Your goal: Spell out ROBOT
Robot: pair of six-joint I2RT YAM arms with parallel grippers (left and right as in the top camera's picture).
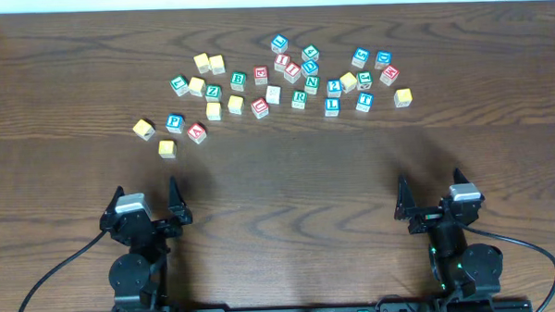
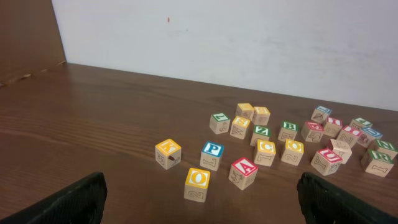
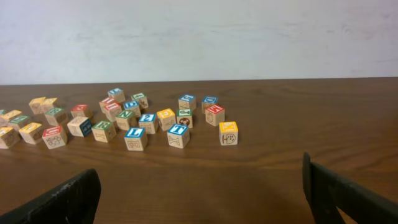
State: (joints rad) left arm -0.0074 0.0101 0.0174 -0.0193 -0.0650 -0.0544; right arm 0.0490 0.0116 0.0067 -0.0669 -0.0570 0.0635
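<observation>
1. Overhead: the dark wooden counter (image 1: pixel 278 174) fills the frame, and a pale wall (image 2: pixel 249 43) stands behind it.
2. Left arm (image 1: pixel 138 263) and right arm (image 1: pixel 462 261) sit folded at the near edge, well apart, both facing the far side.
3. Left end effector (image 1: pixel 146 190) and right end effector (image 1: pixel 430 183) have their jaws spread wide and hold nothing.
4. Blocks (image 1: pixel 284 77) lie scattered and unsorted across the far middle, well apart from both arms. A yellow O (image 1: pixel 167 148) lies nearest the left arm.

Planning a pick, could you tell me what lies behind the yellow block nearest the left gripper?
The blue P block stands just behind the yellow block, not touching; their rear faces are hidden.
</observation>
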